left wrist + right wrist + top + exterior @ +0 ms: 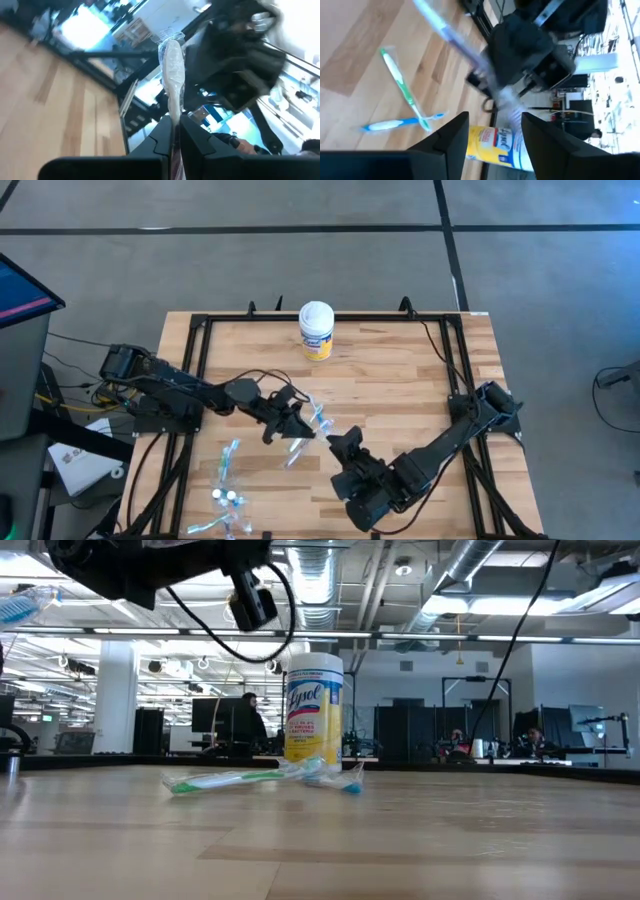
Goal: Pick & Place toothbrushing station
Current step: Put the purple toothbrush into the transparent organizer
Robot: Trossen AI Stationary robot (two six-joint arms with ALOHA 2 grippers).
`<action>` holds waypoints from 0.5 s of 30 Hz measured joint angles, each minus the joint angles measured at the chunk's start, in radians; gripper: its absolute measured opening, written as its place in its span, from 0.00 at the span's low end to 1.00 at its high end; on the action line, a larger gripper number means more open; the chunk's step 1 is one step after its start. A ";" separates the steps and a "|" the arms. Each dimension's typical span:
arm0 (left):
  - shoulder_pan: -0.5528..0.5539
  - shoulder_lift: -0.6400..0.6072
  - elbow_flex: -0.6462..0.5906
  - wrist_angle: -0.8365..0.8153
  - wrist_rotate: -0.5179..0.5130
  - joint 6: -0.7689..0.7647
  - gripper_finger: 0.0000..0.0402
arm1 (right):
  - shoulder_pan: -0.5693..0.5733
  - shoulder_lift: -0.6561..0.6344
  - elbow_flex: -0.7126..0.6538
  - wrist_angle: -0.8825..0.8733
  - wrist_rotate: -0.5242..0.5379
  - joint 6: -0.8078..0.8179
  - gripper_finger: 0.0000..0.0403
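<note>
Toothbrushes (228, 480) lie near the table's (400, 380) front-left edge. Right hand (338, 442), fingers spread, hovers mid-table beside the left hand (300, 423), which pinches a wrapped toothbrush (172, 75). Lysol canister (316, 330) stands at the far edge.

High cam: sat overhead, looked down at an angle on whole table (400, 380), both arms in shot.
Low cam: sat at tabletop level, looked across wood into room; wipes tub (314, 706) stood mid-frame, far side.
L wrist cam: tilted, close behind own fingers (197, 142), faced other arm.
R wrist cam: close, rolled, looked past own fingers (540, 137) to tabletop.
Shared: tub (316, 330) showed in high, low & R wrist (497, 145).
</note>
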 joint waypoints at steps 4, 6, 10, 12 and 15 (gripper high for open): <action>-0.012 -0.095 -0.044 -0.012 -0.042 0.046 0.02 | 0.013 -0.013 -0.001 -0.064 -0.002 0.094 0.40; -0.026 -0.150 -0.076 -0.022 -0.076 0.076 0.02 | 0.011 -0.014 -0.001 -0.094 -0.002 0.139 0.39; -0.074 -0.268 -0.142 -0.063 -0.164 0.134 0.02 | 0.011 -0.014 -0.001 -0.140 -0.006 0.221 0.37; -0.099 -0.326 -0.169 -0.090 -0.195 0.162 0.02 | 0.011 -0.014 -0.001 -0.161 -0.037 0.272 0.37; -0.140 -0.406 -0.205 -0.104 -0.224 0.219 0.02 | -0.001 -0.014 -0.001 -0.189 -0.089 0.358 0.37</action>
